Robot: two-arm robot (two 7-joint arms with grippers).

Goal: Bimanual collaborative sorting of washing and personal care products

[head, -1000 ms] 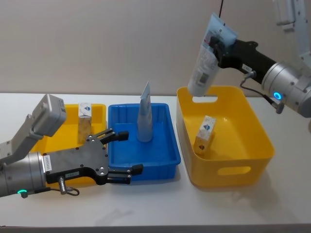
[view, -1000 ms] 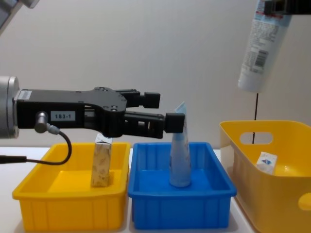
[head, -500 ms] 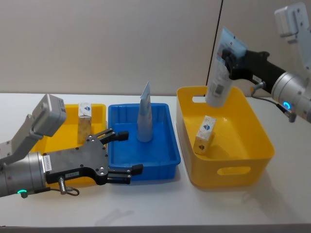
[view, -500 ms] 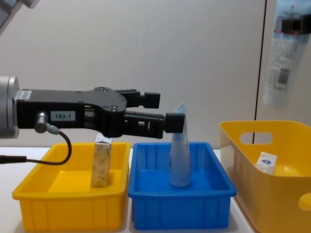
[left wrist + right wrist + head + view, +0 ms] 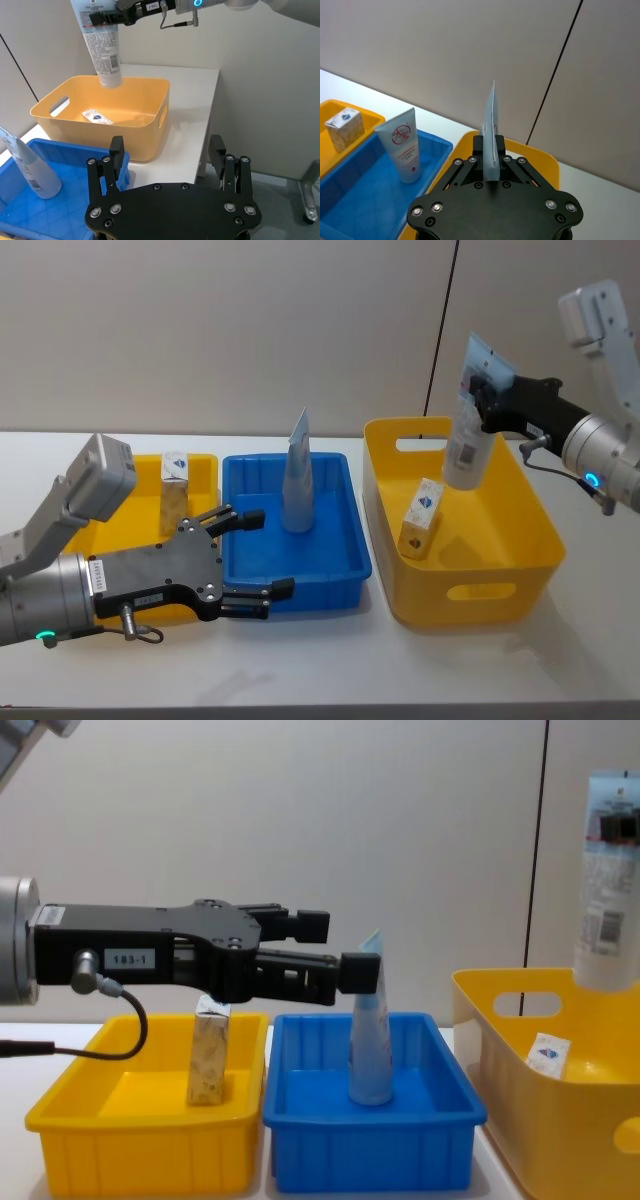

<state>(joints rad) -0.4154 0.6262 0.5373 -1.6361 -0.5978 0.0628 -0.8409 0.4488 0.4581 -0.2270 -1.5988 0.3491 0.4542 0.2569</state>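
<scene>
Pouch (image 5: 468,430) near-vertical, sealed end up, cap down.

You have three bins in a row: a tray (image 5: 205,462) at frame left with a pack (image 5: 175,486), a middle tray (image 5: 340,540) with a tube (image 5: 296,480), a tub (image 5: 520,540) at right holding another pack (image 5: 422,516).

A second tube (image 5: 470,430) hangs over the tub, upper right.

held tube (image 5: 607,890): right side cut by frame edge | beige pack (image 5: 207,1058): top behind left end effector (image 5: 345,945)
</scene>
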